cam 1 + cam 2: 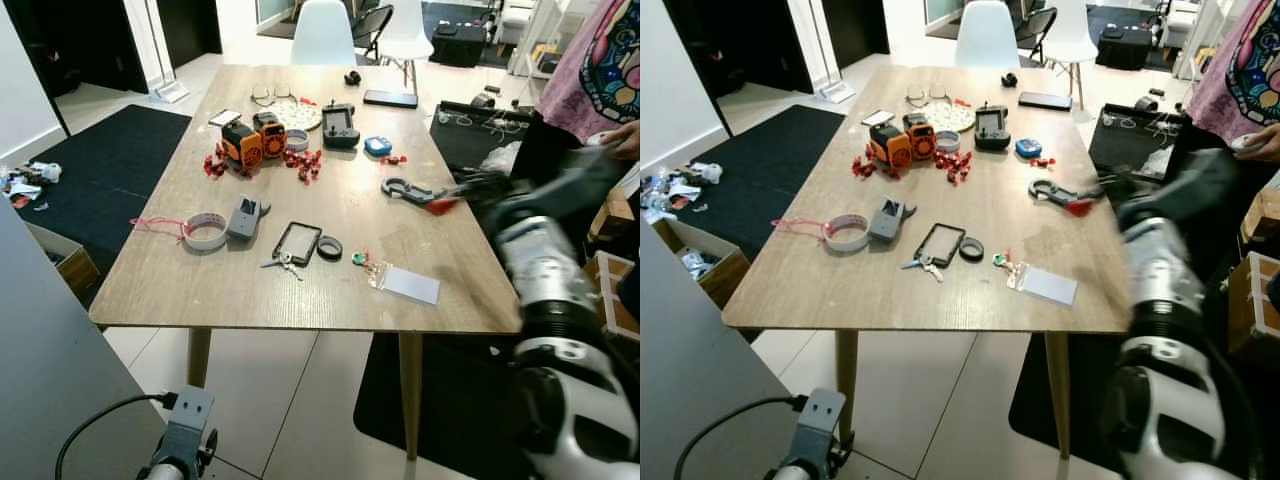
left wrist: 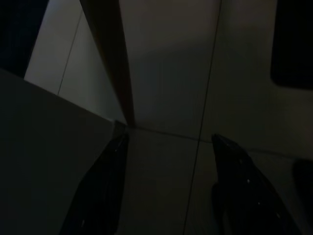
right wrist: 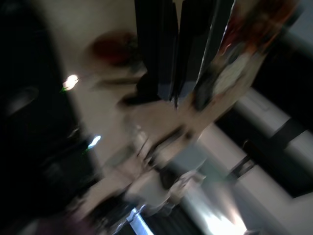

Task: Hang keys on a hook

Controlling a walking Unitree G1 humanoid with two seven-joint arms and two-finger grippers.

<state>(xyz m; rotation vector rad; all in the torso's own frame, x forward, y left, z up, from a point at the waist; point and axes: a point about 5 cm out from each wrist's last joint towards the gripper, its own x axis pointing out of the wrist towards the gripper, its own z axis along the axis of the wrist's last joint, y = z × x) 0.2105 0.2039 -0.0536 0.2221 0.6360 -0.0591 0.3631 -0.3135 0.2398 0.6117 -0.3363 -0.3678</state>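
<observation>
While the small silver keys (image 1: 283, 263) lie near the front edge of the light wooden bench (image 1: 190, 290), just beside a black-framed rectangular case (image 1: 297, 243), the right hand (image 1: 487, 186) reaches blurred over the bench's right edge, fingers pressed together in its wrist view. The left hand (image 2: 166, 181) hangs spread above pale floor tiles (image 2: 166, 73)

Head cameras look down across table (image 1: 330, 215)

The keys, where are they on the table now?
The keys lie near the table's front edge, about midway across, touching the near-left corner of a black-framed rectangular case, with a dark ring just beyond it.
</observation>
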